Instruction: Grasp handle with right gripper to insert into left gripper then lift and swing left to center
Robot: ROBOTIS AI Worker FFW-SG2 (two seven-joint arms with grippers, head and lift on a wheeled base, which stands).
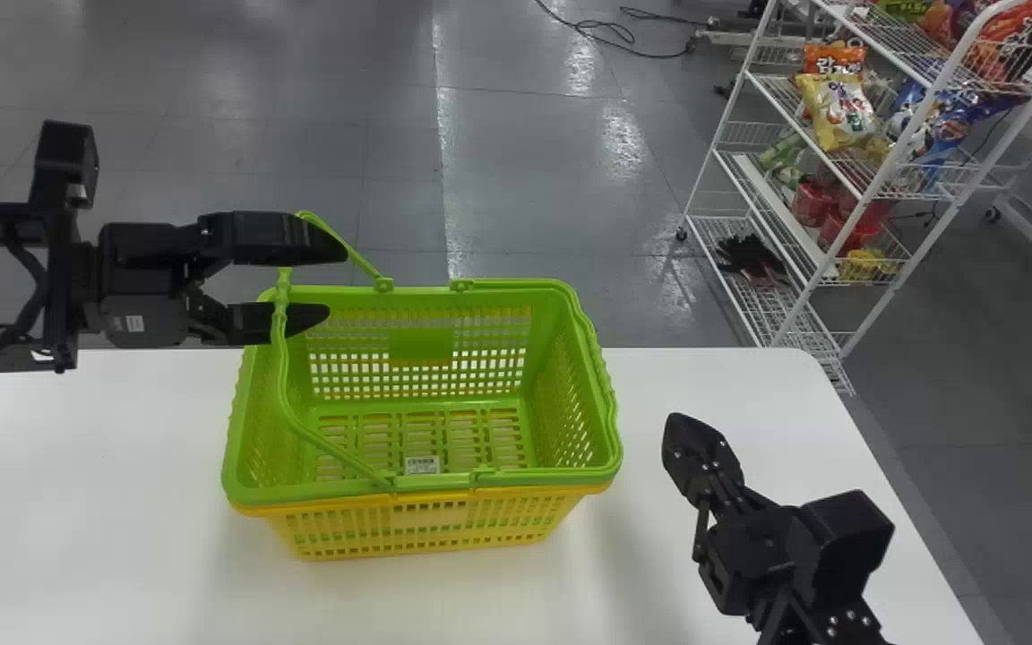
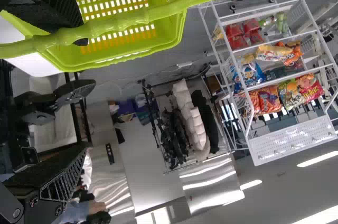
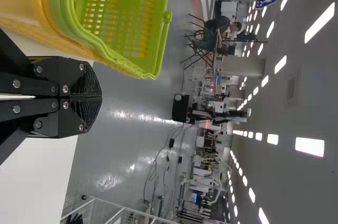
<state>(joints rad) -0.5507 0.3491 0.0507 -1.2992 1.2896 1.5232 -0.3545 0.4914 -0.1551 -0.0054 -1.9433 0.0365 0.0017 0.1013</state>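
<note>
Right hand is closed, at lower right of the frame, well apart from the handle. Green basket sits nested in a yellow one, centre, on the counter. Raised green handle leans left, crossing one finger of the wide-spread left hand; contact cannot be determined. Stocked rack stands at upper right.
</note>
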